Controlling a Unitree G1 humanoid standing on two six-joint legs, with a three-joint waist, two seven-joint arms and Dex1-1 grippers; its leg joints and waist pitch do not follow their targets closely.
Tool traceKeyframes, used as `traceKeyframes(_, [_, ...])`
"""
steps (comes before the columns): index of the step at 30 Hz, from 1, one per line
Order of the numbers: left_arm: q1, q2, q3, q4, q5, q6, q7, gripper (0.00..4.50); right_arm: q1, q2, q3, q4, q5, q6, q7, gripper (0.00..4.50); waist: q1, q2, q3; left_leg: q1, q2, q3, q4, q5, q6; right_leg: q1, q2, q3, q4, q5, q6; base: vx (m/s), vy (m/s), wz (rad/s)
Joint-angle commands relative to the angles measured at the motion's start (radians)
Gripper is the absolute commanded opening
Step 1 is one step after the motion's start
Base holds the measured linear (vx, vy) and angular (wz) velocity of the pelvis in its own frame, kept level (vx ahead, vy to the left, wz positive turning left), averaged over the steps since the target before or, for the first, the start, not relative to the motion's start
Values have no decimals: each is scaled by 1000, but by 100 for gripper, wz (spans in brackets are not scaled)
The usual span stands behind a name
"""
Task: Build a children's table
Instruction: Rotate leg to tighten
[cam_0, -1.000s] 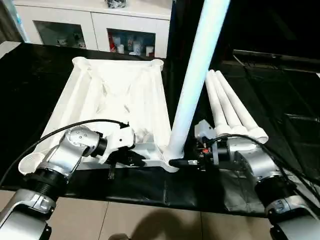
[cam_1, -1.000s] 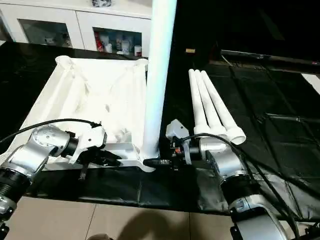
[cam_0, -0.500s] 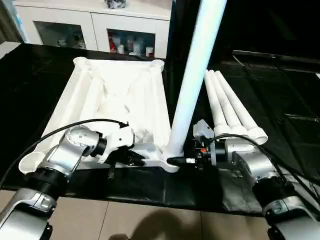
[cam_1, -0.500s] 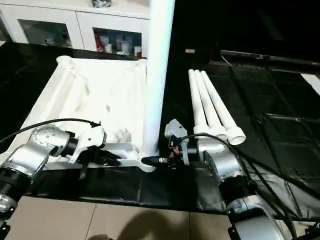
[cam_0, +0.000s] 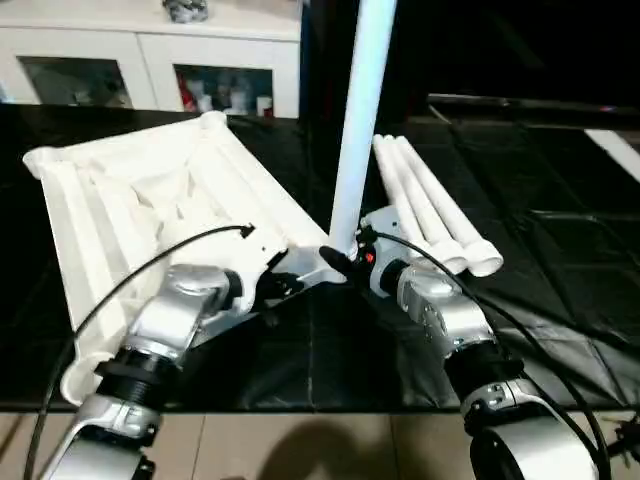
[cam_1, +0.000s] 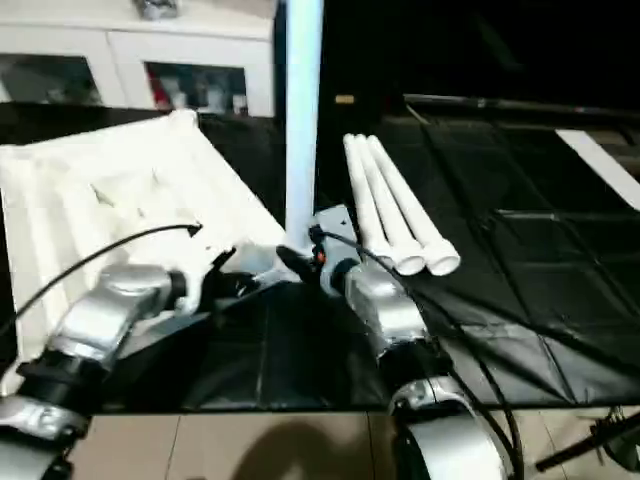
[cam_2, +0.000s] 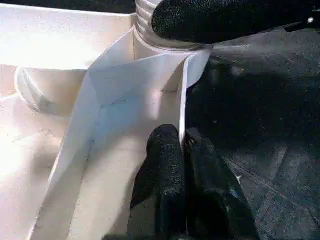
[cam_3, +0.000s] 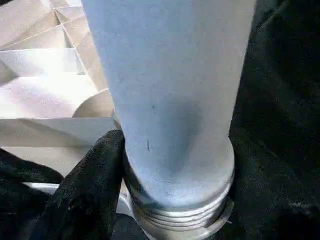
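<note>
The white tabletop (cam_0: 120, 200) lies ribbed side up on black cloth, turned at an angle. One white leg (cam_0: 360, 110) stands upright in its near right corner socket. My right gripper (cam_0: 342, 262) is shut on that leg's threaded base, and a black finger (cam_3: 90, 195) presses against the leg's side. My left gripper (cam_2: 182, 150) is shut on the tabletop's thin rim wall, just beside that socket (cam_2: 165, 40). Three more legs (cam_0: 430, 205) lie side by side to the right of the standing one.
Black cloth (cam_0: 560, 250) covers the work surface, whose near edge (cam_0: 300, 410) meets a tiled floor. A white cabinet with glass doors (cam_0: 150, 60) stands behind. A cable (cam_0: 130, 290) loops over my left forearm.
The view has shifted. The tabletop has swung, its far end going left relative to the lying legs. The standing leg's corner sits farther from the table edge, both grippers still on it.
</note>
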Motion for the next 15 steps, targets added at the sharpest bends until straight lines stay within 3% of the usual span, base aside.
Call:
traceKeyframes(1, [-25,-73,-32,-34,-27,-5,20,0,1,82,100,16,-7,22,62,342,4,6,-61,-1,36,-12,-61,-180,18,51,-86,55,-79,-245,-157,0,0,0])
traceKeyframes(4, [-22,-32,-30,-33,-6,-10,19,0,20,66,83,7,-12,4,66,369,5,14,-59,1,36,-13,-63,-205,16,49,-86,54,-85,-279,-151,0,0,0])
traceKeyframes(7, [-13,-8,-36,-42,-10,-28,-13,0,30,52,78,5,-5,-15,75,387,5,14,-59,2,37,-14,-65,-220,11,48,-87,55,-87,-291,-147,0,0,0])
traceKeyframes(8, [-6,21,-40,-43,-18,-57,-60,0,62,22,73,-28,9,-35,128,413,5,13,-59,2,37,-15,-66,-226,13,50,-86,55,-88,-286,-143,0,0,0])
traceKeyframes(11, [-6,48,-48,-30,-12,-87,-92,0,97,-12,71,-69,23,-54,185,434,10,11,-63,3,38,-12,-63,-198,26,51,-85,57,-81,-220,-152,0,0,0])
traceKeyframes(12, [-4,67,-52,-23,-12,-105,-121,0,127,-44,68,-102,31,-86,231,443,12,10,-63,1,39,-12,-63,-177,32,52,-85,56,-75,-170,-172,0,0,0])
traceKeyframes(15, [3,107,-69,-19,-18,-148,-201,0,167,-106,54,-144,48,-109,300,443,17,8,-61,2,38,-10,-61,-187,40,53,-85,56,-78,-186,-170,0,0,0])
